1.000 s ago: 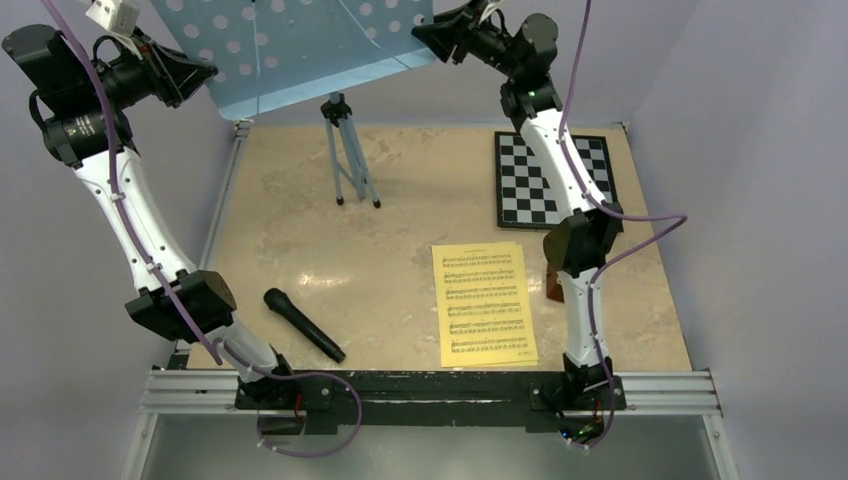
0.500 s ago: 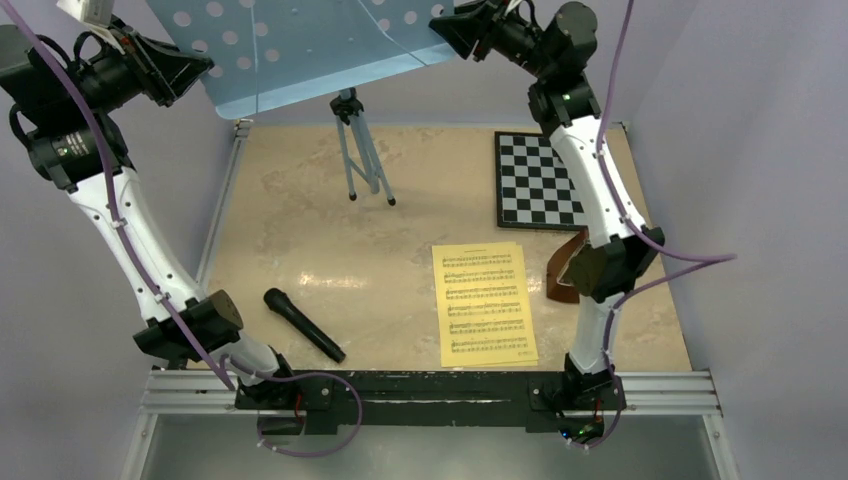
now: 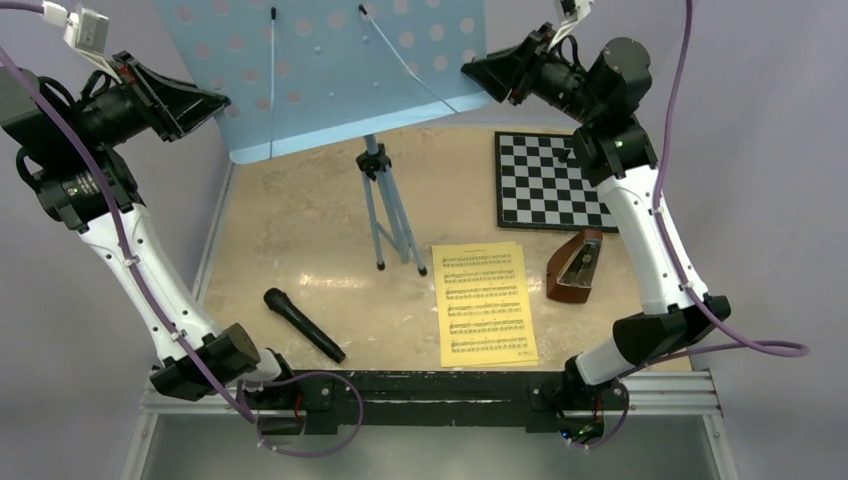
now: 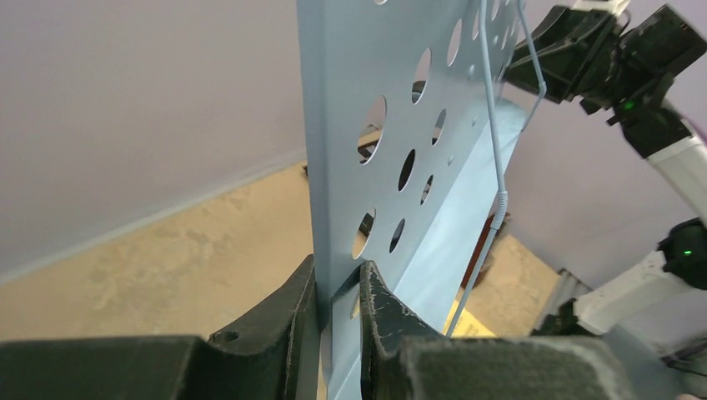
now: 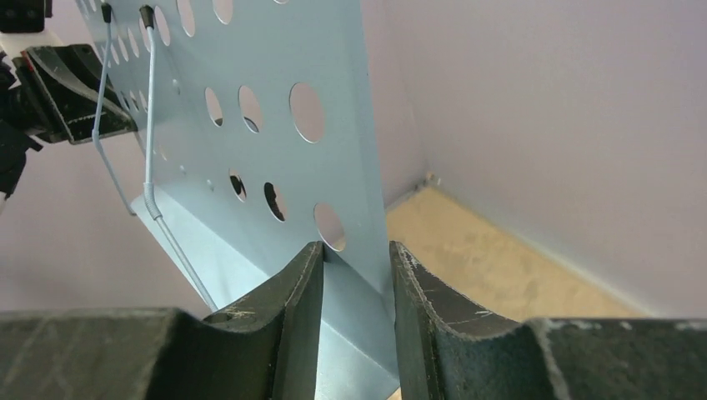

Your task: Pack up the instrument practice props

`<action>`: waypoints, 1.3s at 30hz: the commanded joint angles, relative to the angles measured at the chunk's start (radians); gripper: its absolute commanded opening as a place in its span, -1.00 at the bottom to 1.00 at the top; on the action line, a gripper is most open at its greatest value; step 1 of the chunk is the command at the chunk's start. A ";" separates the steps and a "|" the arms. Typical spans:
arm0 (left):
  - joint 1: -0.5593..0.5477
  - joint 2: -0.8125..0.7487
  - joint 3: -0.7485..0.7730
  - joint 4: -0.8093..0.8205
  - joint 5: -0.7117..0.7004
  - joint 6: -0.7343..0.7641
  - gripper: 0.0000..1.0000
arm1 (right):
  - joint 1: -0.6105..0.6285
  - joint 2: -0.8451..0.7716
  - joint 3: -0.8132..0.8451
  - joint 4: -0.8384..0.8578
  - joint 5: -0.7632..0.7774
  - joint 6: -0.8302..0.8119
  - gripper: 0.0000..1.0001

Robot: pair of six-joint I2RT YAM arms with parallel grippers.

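The light-blue music stand has a perforated tray (image 3: 330, 70) and tripod legs (image 3: 385, 215) hanging over the middle of the table. My left gripper (image 3: 222, 105) is shut on the tray's left edge, as the left wrist view (image 4: 340, 292) shows. My right gripper (image 3: 472, 75) is shut on the tray's right edge, with the tray's lip between its fingers in the right wrist view (image 5: 354, 262). The yellow sheet-music pages (image 3: 484, 303) lie flat at the near right. The brown pyramid metronome (image 3: 576, 268) stands right of them. I cannot tell whether the tripod feet touch the table.
A black-and-white chessboard (image 3: 550, 180) lies at the back right. A black microphone (image 3: 303, 324) lies at the near left. Purple walls close in the table on the left, back and right. The arm bases sit on the rail at the near edge.
Both arms have carried the music stand from the back of the table toward the near side and slightly right. The right arm's swing uncovered the metronome. Both grips stayed on the tray.
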 commanded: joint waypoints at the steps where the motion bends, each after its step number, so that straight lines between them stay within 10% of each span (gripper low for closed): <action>1: -0.015 -0.018 -0.026 -0.025 0.001 -0.166 -1.00 | 0.086 -0.098 -0.112 -0.044 -0.080 0.176 -1.00; 7: -0.003 0.024 0.006 -0.192 -0.040 -0.153 -1.00 | 0.137 -0.136 -0.217 -0.071 -0.059 0.245 -1.00; 20: -0.068 0.143 0.203 -0.316 -0.130 -0.121 -1.00 | 0.178 0.028 0.136 -0.182 -0.041 0.296 -1.00; 39: -0.034 -0.309 0.028 -0.358 -0.035 -0.151 -1.00 | 0.355 -0.362 -0.100 -0.348 0.035 0.052 -1.00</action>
